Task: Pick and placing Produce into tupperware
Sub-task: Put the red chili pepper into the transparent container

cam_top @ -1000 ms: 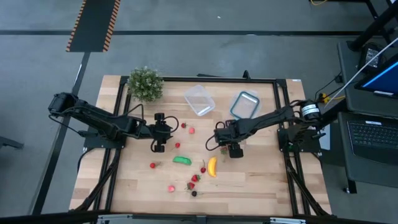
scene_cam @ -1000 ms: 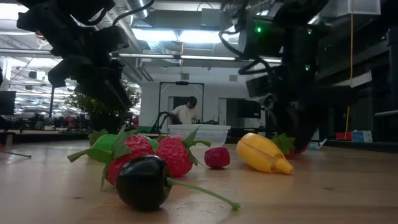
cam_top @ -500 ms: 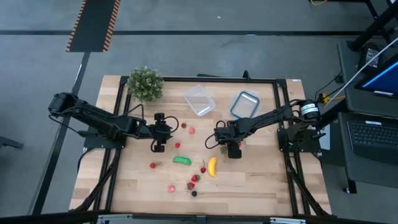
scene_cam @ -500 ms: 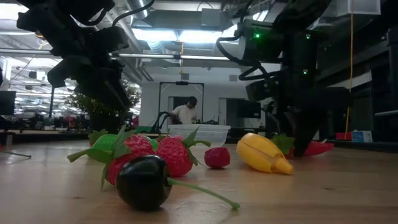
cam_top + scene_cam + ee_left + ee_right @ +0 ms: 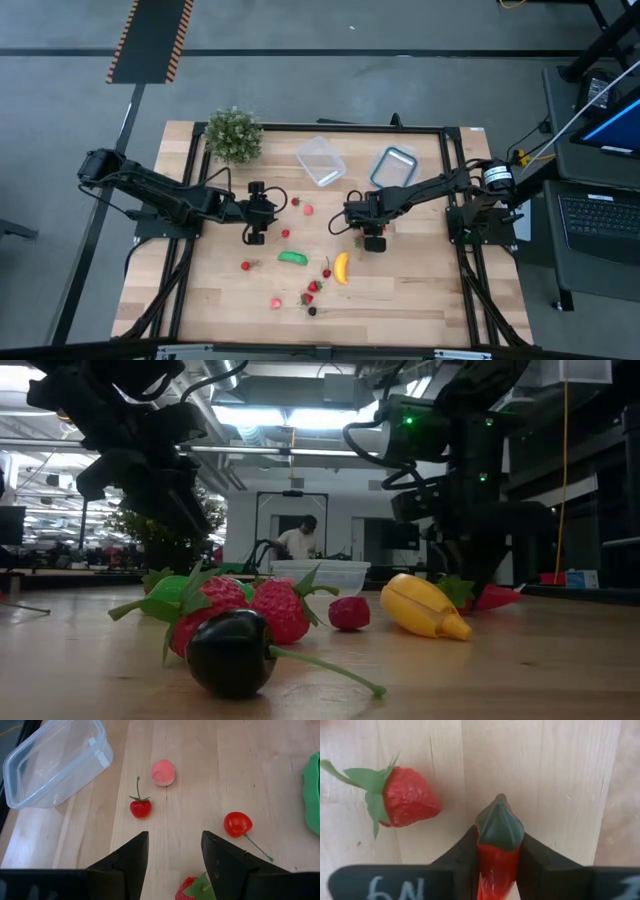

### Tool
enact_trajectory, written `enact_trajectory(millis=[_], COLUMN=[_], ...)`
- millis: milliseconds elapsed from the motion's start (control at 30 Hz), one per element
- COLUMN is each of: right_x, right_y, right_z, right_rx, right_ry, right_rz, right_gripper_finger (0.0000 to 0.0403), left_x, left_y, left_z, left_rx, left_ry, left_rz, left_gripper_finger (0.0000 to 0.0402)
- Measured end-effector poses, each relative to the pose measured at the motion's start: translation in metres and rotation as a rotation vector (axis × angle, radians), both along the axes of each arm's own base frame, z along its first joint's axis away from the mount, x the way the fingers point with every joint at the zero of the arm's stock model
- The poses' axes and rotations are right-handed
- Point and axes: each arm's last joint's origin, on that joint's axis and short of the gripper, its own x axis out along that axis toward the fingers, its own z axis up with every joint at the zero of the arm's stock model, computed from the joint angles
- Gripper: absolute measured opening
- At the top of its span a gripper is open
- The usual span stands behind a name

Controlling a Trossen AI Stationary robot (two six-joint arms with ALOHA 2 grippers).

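The red pepper sits pinched between the right gripper jaws at centre frame of the high view, its long axis running along the fingers, green cap outward. The tupperware lies up and to the left of it, closer to this arm than to the left. A strawberry rests just beside the pepper on the counter. The left gripper hovers left of centre, jaws spread. Against the earlier frame, the right gripper has shifted slightly leftward.

R gripper low at table, fingers clamped on red pepper, tip fwd; L gripper parted, empty, wrist tilted, hovering
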Motion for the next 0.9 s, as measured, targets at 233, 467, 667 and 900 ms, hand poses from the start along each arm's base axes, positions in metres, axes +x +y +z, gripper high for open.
enact_trajectory(millis=[233, 467, 667, 900], right_x=[0.003, 0.009, 0.016, 0.024], right_y=[0.0, -0.006, -0.019, -0.029], right_z=[0.003, 0.01, 0.023, 0.055], right_rx=[0.004, -0.001, 0.001, -0.002], right_ry=[0.003, -0.011, -0.018, -0.035], right_rz=[0.005, 0.008, -0.03, -0.011], right_gripper_finger=[0.0081, 0.008, 0.0079, 0.0079], left_x=[0.0, 0.0, 0.0, 0.0], left_y=[0.0, 0.0, 0.0, 0.002], left_z=[0.0, 0.0, 0.0, 0.0], left_rx=[0.0, 0.0, 0.0, 0.044], left_ry=[0.0, 0.0, 0.0, -0.005], left_rz=[0.0, 0.001, 0.001, 0.034], left_gripper_finger=[0.0176, 0.0176, 0.0176, 0.0176])
